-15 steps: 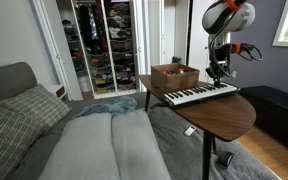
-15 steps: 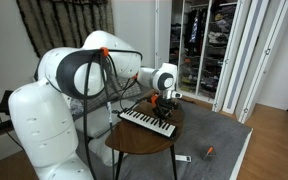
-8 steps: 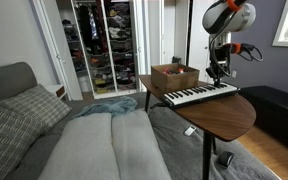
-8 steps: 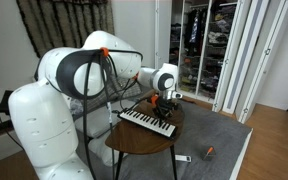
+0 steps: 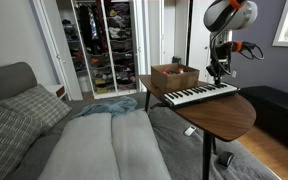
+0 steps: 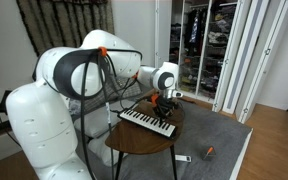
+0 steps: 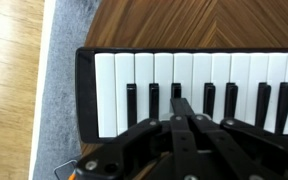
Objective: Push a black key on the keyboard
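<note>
The slim pale keyboard [image 5: 198, 94] lies across the round wooden table [image 5: 224, 115], and it also shows in the other exterior view [image 6: 147, 122]. My gripper [image 5: 217, 72] hangs over its far end, also visible here [image 6: 161, 103]. In the wrist view the keyboard's end [image 7: 194, 75] fills the frame with white keys and short black keys. My gripper [image 7: 181, 105] is shut, its joined fingertips lying over a black key [image 7: 179, 94]. I cannot tell whether they touch it.
A brown cardboard box [image 5: 174, 76] stands on the table behind the keyboard. A bed with grey pillows [image 5: 24, 110] lies beside the table. An open closet [image 5: 104, 45] is at the back. Small items [image 6: 206, 152] lie on the floor rug.
</note>
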